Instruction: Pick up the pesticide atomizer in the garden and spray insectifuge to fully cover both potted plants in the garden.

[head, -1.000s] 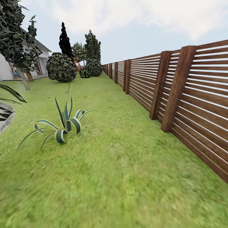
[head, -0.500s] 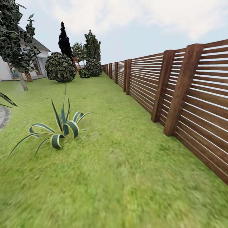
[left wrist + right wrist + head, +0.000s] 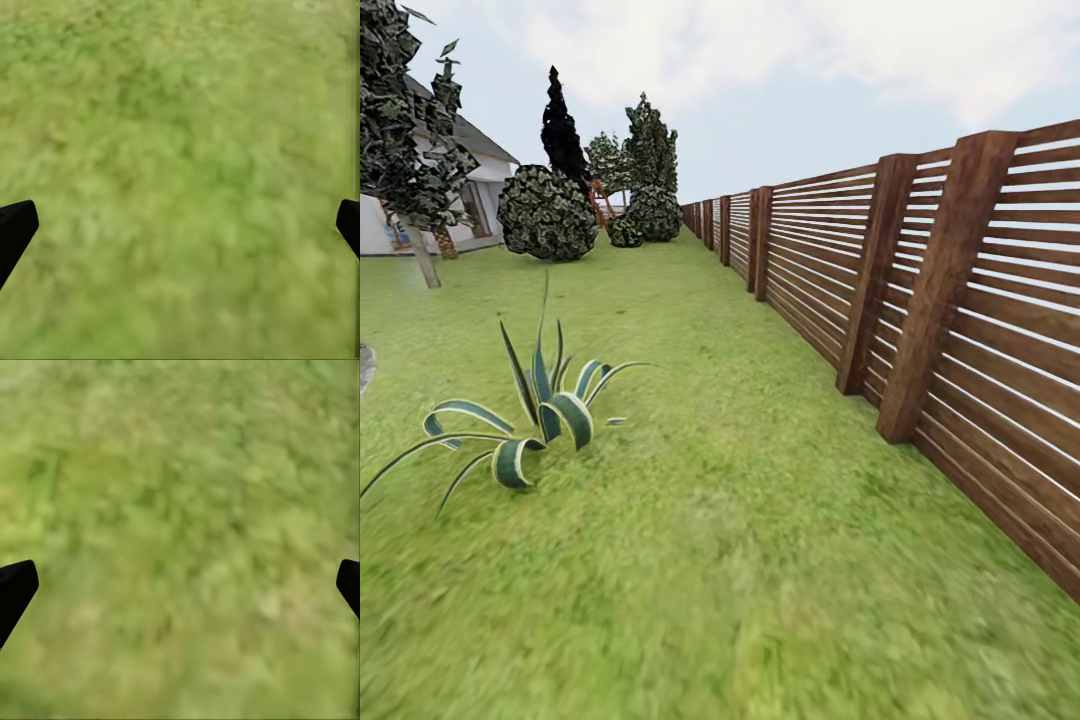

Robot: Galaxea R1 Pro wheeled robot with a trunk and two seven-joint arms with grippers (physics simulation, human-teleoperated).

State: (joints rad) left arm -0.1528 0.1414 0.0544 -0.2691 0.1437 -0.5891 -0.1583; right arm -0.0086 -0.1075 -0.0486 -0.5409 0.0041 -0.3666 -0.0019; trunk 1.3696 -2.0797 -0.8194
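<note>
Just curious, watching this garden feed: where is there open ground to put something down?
The widest bare grass runs between the spiky striped plant and the wooden fence, and on toward the far bushes. It gets crowded by those bushes and the house. Both open grippers hang over plain grass.

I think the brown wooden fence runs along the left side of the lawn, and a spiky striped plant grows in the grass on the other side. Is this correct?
Not quite. In the head view the fence runs along the right side of the lawn, not the left. The spiky striped plant does grow in the grass on the other side.
</note>
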